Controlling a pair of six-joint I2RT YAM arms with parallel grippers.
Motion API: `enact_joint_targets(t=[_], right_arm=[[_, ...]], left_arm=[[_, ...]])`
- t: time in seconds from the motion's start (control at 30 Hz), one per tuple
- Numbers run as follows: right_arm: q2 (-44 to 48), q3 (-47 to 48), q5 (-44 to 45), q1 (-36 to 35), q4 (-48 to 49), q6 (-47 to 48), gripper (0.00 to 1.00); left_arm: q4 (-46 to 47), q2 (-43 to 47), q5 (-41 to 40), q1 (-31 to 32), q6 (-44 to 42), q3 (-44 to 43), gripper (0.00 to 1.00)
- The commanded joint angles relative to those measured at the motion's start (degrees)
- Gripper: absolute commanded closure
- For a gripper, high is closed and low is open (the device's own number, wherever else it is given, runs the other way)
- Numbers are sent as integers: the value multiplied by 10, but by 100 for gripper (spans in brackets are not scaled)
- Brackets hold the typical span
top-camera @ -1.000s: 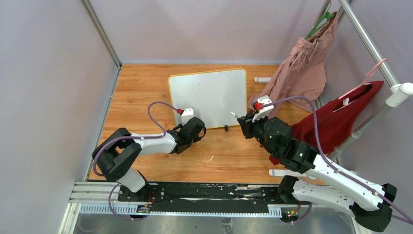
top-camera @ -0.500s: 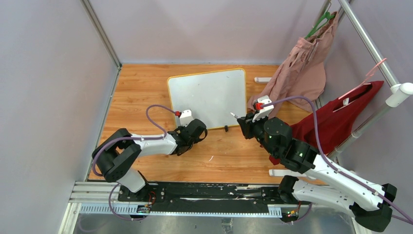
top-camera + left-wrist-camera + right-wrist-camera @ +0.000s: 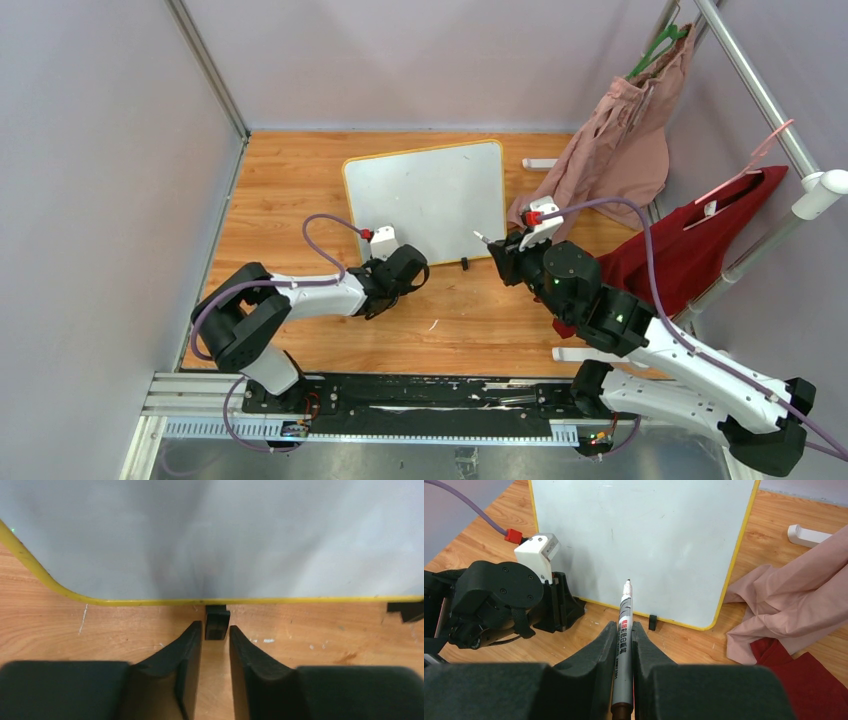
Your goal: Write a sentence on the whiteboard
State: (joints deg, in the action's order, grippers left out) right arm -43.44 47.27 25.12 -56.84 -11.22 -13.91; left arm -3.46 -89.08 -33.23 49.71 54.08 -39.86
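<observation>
Here, right claw [image 3: 624,626] clamped on a marker [image 3: 625,611], tip pointing at the whiteboard [image 3: 649,540] just ahead, left claw [image 3: 215,628] slightly apart, black foot [image 3: 217,616] just beyond its tips.

The whiteboard [image 3: 425,200] has a smooth, faintly glossy white face. The table [image 3: 290,180] is wood with visible grain and a light sheen. The pink garment [image 3: 625,140] is soft matt cloth. The marker [image 3: 624,625] barrel is perhaps shiny plastic.
</observation>
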Motion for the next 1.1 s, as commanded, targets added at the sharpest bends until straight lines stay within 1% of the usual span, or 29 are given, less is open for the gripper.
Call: enact_joint_targets(t=[0.0,0.17,0.3,0.4,0.5,0.57,0.6,0.67,0.77,0.83,0.97,1.03,1.07], right_arm=[[17,-2,-7,1,-4,12,100],[24,-2,-12,2,-4,18,100],[24,2,-16,1,-2,20,100],[23,7,-19,1,-2,25,100],[18,10,-27,2,4,31,100],[12,11,-33,1,11,34,100],[7,12,-37,1,15,37,100],[-4,14,-42,1,22,38,100],[-24,19,-48,1,37,40,100],[-38,19,-49,1,54,46,100],[-72,22,-56,2,96,64,100],[-90,27,-64,2,107,73,100],[-100,29,-66,2,126,77,100]], left_arm=[[-37,21,16,8,3,2,63],[-47,70,23,8,-4,12,46],[-78,128,29,8,-12,17,39],[-102,193,29,8,-24,26,34],[-111,286,25,7,-76,37,30],[-107,340,23,-1,-137,36,25],[-106,360,29,-13,-166,32,23],[-110,389,71,-63,-216,14,21],[-111,405,177,-161,-249,-8,20],[-93,401,254,-221,-263,-13,19],[-25,374,388,-310,-261,-5,18],[25,368,419,-335,-254,9,19],[69,369,429,-343,-252,21,18]])
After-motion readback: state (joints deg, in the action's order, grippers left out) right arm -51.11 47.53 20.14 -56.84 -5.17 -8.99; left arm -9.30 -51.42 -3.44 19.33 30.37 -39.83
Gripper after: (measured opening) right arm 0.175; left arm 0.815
